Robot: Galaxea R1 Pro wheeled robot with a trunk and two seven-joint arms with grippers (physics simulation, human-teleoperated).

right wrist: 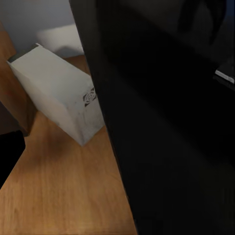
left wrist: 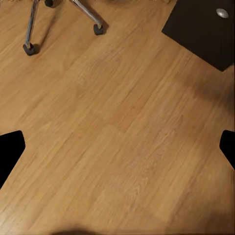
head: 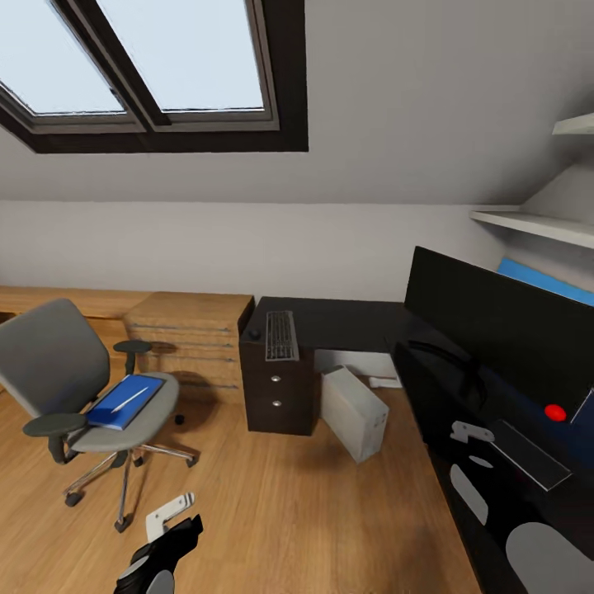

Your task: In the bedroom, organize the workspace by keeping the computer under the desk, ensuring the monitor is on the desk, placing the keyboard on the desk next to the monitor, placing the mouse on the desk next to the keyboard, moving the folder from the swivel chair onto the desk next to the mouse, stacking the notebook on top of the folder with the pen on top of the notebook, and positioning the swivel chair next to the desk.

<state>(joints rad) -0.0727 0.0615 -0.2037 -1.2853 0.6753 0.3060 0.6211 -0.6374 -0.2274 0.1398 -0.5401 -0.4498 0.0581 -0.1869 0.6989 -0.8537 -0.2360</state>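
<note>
The grey swivel chair (head: 58, 371) stands at the left, away from the black desk (head: 346, 323), with the blue folder (head: 115, 408) and the white pen (head: 129, 399) on its seat. The keyboard (head: 280, 334) and the small mouse (head: 254, 333) lie on the desk above the drawers. The light-grey computer (head: 355, 411) (right wrist: 58, 93) stands tilted on the floor under the desk. The monitor (head: 495, 326) fills the right. A thin greyish slab (head: 528, 452) beside it may be the notebook. My left gripper (head: 177, 528) (left wrist: 122, 152) hangs open over bare floor. My right gripper (right wrist: 117, 156) is open near the computer.
A light wooden chest (head: 194, 330) stands between the chair and the desk's drawer unit (head: 276, 388). Chair casters (left wrist: 30, 48) and a drawer knob (left wrist: 223, 13) show over the wooden floor (head: 272, 511). Wall shelves (head: 536, 223) hang at the right, skylights overhead.
</note>
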